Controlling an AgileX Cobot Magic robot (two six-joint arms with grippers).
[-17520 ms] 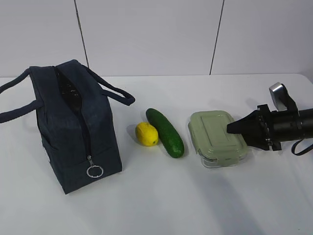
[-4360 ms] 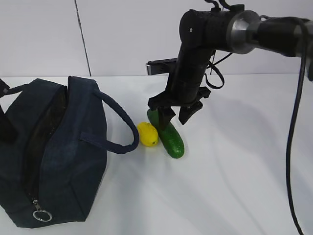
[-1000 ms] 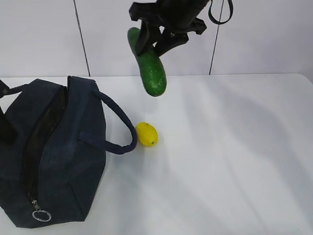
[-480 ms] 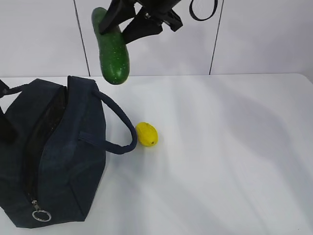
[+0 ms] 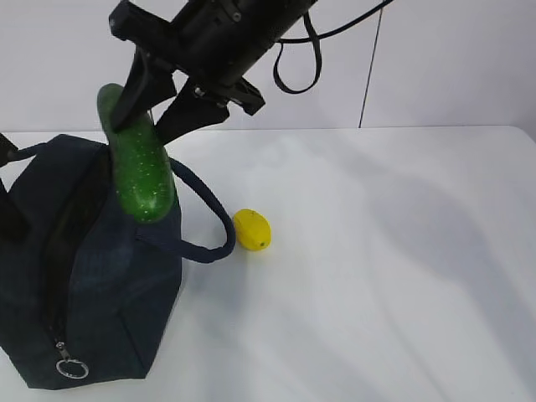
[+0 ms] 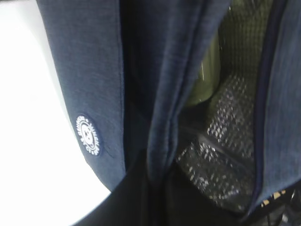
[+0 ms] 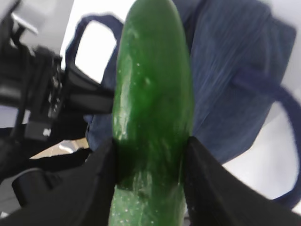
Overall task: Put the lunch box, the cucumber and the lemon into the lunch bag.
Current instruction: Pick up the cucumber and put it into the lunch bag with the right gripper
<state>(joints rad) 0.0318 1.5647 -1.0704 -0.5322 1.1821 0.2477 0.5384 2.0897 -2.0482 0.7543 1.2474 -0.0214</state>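
Exterior view: right gripper [image 5: 152,96] fingers clamped on cucumber [image 5: 136,165], hanging over open lunch bag [image 5: 92,276]; left fingers closed, apparently pinching bag fabric; lemon [image 5: 251,229] on table [image 5: 377,251]; next: lower into opening, release.

Close view of the bag [image 6: 84,70]: navy fabric panel with a round white logo patch [image 6: 88,134], white table [image 6: 33,141] at left. A fold of fabric runs down the centre. At right, the open mouth shows silver quilted lining [image 6: 221,141] and a pale green shape [image 6: 209,70] inside.
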